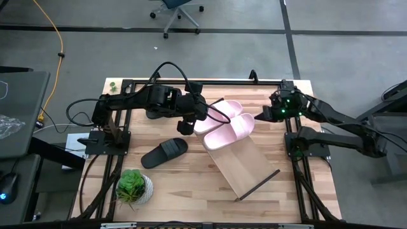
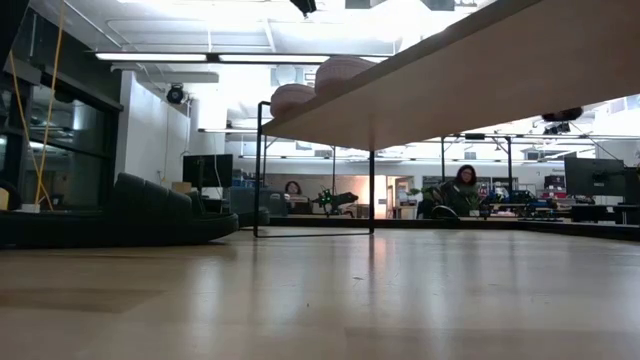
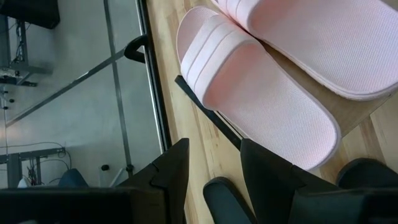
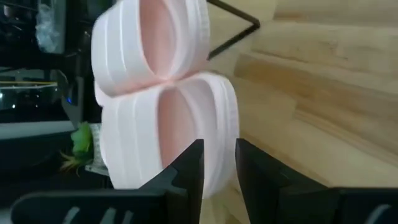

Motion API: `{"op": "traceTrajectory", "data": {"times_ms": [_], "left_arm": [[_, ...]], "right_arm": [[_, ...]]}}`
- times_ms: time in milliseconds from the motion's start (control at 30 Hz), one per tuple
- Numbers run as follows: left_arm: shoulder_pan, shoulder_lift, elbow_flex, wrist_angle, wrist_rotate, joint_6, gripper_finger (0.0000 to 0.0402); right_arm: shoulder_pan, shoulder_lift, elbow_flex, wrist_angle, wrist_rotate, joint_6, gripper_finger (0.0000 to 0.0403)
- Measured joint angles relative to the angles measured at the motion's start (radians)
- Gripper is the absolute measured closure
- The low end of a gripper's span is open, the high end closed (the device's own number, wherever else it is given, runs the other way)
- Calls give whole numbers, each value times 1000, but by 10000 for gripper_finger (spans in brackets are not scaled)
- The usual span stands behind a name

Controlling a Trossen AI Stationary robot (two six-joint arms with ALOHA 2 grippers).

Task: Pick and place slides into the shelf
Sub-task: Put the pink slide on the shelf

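Pink slides (image 1: 227,124) side by side on far end of shelf (image 1: 245,166). Black slide (image 1: 164,152) on tabletop near potted plant (image 1: 133,186). Left gripper (image 1: 184,127) above table beside pink pair, fingers narrowly apart, empty. Right gripper (image 1: 264,114) near pair's other side, narrow gap, empty.

The table (image 1: 191,191) is evenly lit from overhead in the high view, and only short, soft shadows are cast beside the black slide (image 1: 164,152) and the potted plant (image 1: 134,187). In the low view, strong glare is thrown by ceiling light strips (image 2: 230,57), so the upper room is washed out, and the near tabletop is rendered soft and blurred. The shelf (image 2: 480,70) underside is seen in shade. In the right wrist view the pink slides (image 4: 161,99) are smeared out of focus. The left wrist view is sharper, with bright, flat light on the pink slides.
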Motion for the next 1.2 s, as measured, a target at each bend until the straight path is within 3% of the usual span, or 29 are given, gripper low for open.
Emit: {"op": "traceTrajectory", "data": {"times_ms": [367,800,1200], "left_arm": [[0,0,0,0,0,0,268],[0,0,0,-1,0,0,268],[0,0,0,-6,0,3,268]], "right_arm": [[61,-18,0,-155,-17,18,320],[136,128,0,-65,-12,8,320],[137,147,0,27,-14,18,320]]}}
